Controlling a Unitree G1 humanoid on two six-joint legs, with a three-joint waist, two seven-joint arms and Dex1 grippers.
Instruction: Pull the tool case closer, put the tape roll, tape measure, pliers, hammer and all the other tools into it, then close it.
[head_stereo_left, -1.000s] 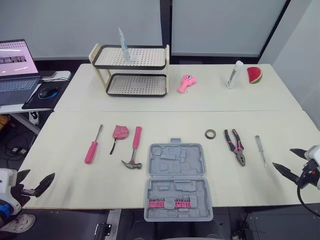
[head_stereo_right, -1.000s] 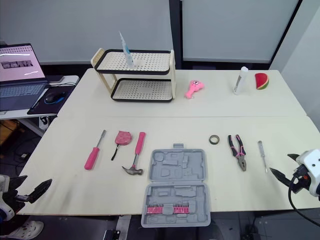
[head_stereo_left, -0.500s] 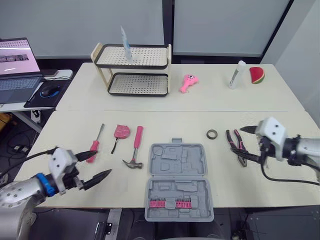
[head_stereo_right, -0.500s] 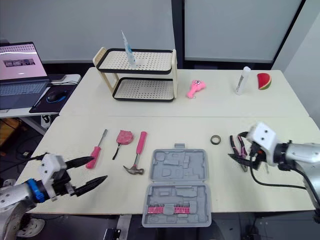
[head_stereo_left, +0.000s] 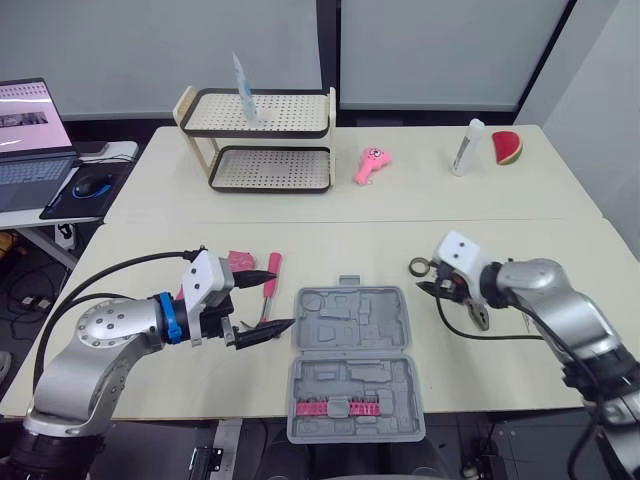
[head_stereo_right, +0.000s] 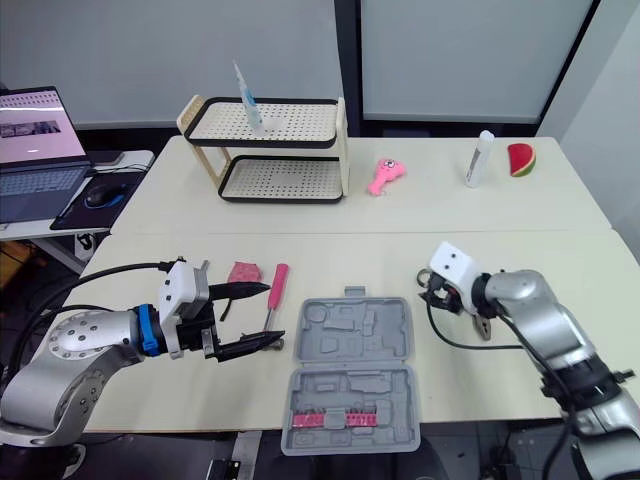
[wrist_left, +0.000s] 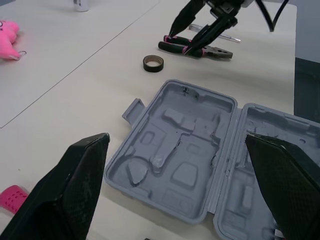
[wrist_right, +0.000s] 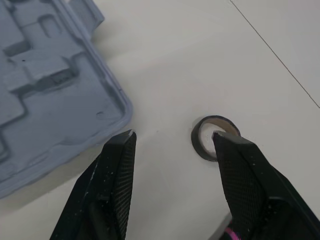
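The tool case (head_stereo_left: 352, 322) lies open on the worktop (head_stereo_left: 480, 385). Just left of it, the left gripper (head_stereo_left: 280, 298) hangs with fingers spread wide. Just right of its lid, the right gripper (wrist_right: 175, 137), fingers apart, hovers beside the tape roll (wrist_right: 201, 146). The likely next move is to lower and close on the roll.

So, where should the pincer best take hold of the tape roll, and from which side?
Probably pinch its ring wall, one finger in the hole, one outside, coming from straight above: the tape roll lies flat on the table, hole upward.
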